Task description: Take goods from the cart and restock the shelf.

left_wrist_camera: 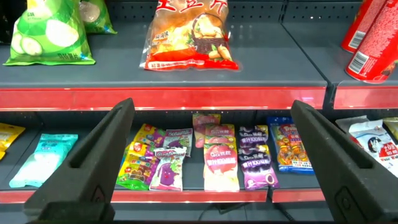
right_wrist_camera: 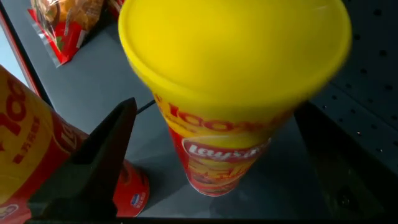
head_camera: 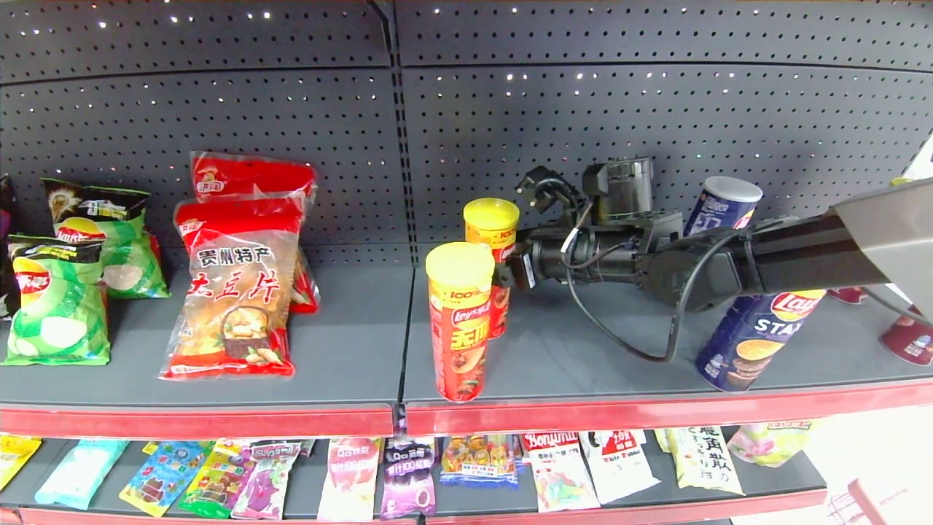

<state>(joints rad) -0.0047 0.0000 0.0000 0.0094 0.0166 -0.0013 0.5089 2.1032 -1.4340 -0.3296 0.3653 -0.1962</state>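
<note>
The upper shelf (head_camera: 350, 343) runs wide, with a red front lip (head_camera: 197, 421) and a dark pegboard back wall (head_camera: 474, 124). There's bare grey deck between the red snack bags (head_camera: 233, 306) and the two yellow-lidded cans, and a panel seam runs just to the left of those cans. The front can (head_camera: 459, 328) stands upright, very close to the lip. The rear can (head_camera: 492, 219) stands upright just behind it, near the back wall. To the right the deck lies open as far as a tilted blue can (head_camera: 751, 339), with a second blue can (head_camera: 721, 204) behind it, and the right arm stretches across above that gap. Green chip bags (head_camera: 55, 306) sit at the far left.

In the right wrist view, the right gripper (right_wrist_camera: 214, 109) is spread wide with the rear can between its fingers (right_wrist_camera: 93, 162). A gap shows on at least one side, so there's no squeeze on it. The front can's red side sits just beside one finger.

The left gripper (left_wrist_camera: 212, 106) hangs low, well out from the shelf front. It's spread wide and empty, facing the red lip and the rows of small packets (left_wrist_camera: 217, 162) on the lower shelf.
</note>
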